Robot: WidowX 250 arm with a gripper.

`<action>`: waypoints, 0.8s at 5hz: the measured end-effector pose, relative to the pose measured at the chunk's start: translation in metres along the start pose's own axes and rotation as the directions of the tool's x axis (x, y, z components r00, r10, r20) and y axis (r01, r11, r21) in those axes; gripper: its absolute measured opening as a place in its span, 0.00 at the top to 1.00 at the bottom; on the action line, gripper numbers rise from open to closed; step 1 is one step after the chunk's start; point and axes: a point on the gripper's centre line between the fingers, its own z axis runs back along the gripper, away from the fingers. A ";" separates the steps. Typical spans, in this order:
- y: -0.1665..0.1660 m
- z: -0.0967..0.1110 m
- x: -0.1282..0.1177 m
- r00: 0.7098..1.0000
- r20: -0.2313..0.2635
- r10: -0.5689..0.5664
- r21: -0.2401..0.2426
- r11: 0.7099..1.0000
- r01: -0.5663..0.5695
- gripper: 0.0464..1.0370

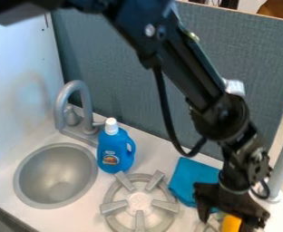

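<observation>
Yellow item at five o'clock, teal cloth at its eleven; bottle blue, cap white; burner grey.

glossy blue plastic bottle, smooth metallic-looking sink, soft matt blue cloth

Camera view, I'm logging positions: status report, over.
Gripper low at right, at the yellow object; hold unclear. Blue cloth close beside gripper. Grey burner farther left.

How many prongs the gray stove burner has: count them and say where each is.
5: the upper-left prong, the upper-right prong, the left prong, the right prong and the bottom prong, all around the center of the gray stove burner. None looks hidden.
</observation>
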 end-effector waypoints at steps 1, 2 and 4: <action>-0.014 -0.014 0.000 0.999 0.041 -0.019 -0.058 0.998 0.022 0.03; -0.023 -0.016 0.002 0.996 0.086 -0.035 -0.081 0.996 0.042 0.03; -0.021 -0.044 0.000 0.997 0.049 -0.061 -0.018 0.998 0.062 0.06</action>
